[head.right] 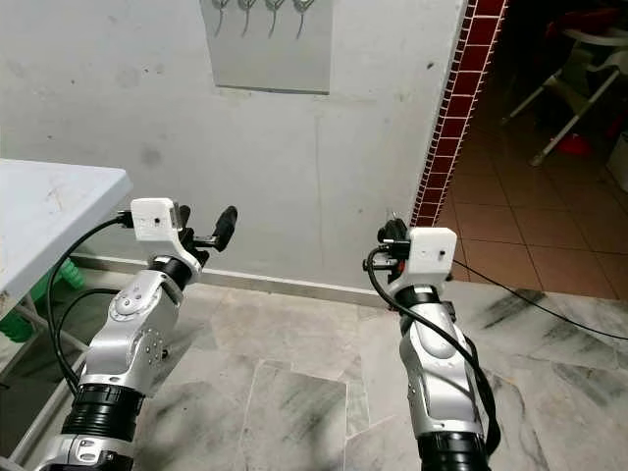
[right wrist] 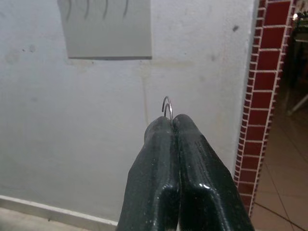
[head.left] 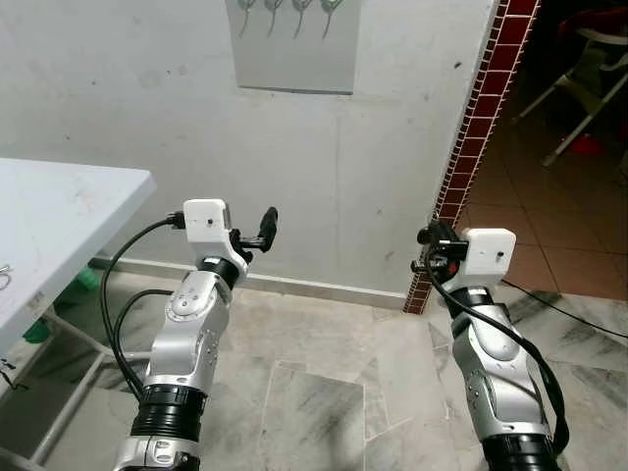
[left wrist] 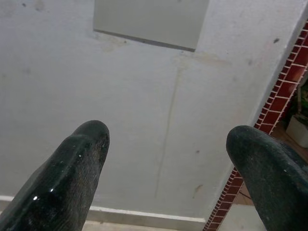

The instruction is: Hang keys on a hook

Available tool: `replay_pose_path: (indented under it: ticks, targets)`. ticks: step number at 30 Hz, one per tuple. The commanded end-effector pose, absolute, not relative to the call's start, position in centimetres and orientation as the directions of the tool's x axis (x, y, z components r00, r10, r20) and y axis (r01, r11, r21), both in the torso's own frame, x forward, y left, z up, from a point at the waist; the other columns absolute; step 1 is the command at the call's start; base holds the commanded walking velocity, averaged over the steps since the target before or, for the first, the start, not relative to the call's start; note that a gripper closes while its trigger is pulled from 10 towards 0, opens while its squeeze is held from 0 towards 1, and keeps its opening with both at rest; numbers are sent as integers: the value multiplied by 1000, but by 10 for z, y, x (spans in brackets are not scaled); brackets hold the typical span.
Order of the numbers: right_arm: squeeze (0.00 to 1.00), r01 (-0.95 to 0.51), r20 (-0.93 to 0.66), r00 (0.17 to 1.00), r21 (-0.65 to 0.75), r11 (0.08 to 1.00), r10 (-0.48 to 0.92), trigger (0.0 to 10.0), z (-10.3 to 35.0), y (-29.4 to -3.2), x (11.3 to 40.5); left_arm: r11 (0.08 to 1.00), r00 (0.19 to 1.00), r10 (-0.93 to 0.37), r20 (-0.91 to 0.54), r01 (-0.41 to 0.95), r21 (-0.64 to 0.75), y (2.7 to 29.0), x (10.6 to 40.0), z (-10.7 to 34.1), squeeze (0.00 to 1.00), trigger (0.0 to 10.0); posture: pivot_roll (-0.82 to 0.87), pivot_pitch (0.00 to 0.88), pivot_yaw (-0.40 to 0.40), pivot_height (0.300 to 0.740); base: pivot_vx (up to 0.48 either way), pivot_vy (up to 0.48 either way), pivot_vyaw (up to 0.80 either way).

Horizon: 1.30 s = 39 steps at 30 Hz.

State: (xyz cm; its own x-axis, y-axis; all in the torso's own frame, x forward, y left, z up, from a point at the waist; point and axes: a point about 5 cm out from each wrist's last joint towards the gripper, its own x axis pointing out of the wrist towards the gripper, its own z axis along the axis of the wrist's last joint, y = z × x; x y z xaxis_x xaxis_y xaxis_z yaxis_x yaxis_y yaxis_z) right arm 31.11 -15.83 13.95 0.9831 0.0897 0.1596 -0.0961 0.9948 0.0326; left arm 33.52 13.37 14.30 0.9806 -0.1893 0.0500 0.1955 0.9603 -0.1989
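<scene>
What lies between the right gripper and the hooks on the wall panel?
Nothing: the right wrist view shows bare wall between the right gripper, shut on a key ring, and the hooks.

Left hand (left wrist: 166, 159) spread wide; right hand (right wrist: 172, 120) pinched closed, both raised.

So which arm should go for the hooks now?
Right. The right gripper is shut on the key ring, whose loop pokes out past its fingertips, aimed at the wall below the hook plate. The left gripper is open and holds nothing. Judging by this, the right needs to rise and move left.
</scene>
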Motion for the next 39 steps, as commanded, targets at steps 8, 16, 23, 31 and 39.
replay_pose_path:
  ticks: [8, 16, 23, 31, 39]
  targets:
    - [0, -119, 206, 972, 16, 993, 113, 10000, 149, -156, 317, 966, 987, -141, 77, 154, -208, 145, 335, 150, 0, 10000, -25, 0, -5, 715, 342, 0, 0]
    - [0, -121, 219, 969, 18, 992, 114, 10000, 150, -157, 313, 966, 984, -155, 88, 169, -196, 146, 322, 149, 0, 10000, -19, 0, -14, 715, 405, 0, 0]
    - [0, -123, 223, 968, 14, 992, 117, 10000, 150, -158, 312, 966, 985, -151, 82, 165, -201, 145, 322, 148, 0, 10000, -17, 0, -21, 715, 418, 0, 0]
    - [0, -138, 224, 966, 8, 990, 133, 10000, 152, -156, 313, 966, 987, -135, 92, 151, -210, 146, 322, 152, 0, 10000, -14, 0, -31, 715, 419, 0, 0]
    - [0, -144, 220, 966, 6, 990, 139, 10000, 152, -156, 313, 967, 989, -123, 88, 139, -212, 149, 322, 152, 0, 10000, -6, 0, -40, 715, 420, 0, 0]
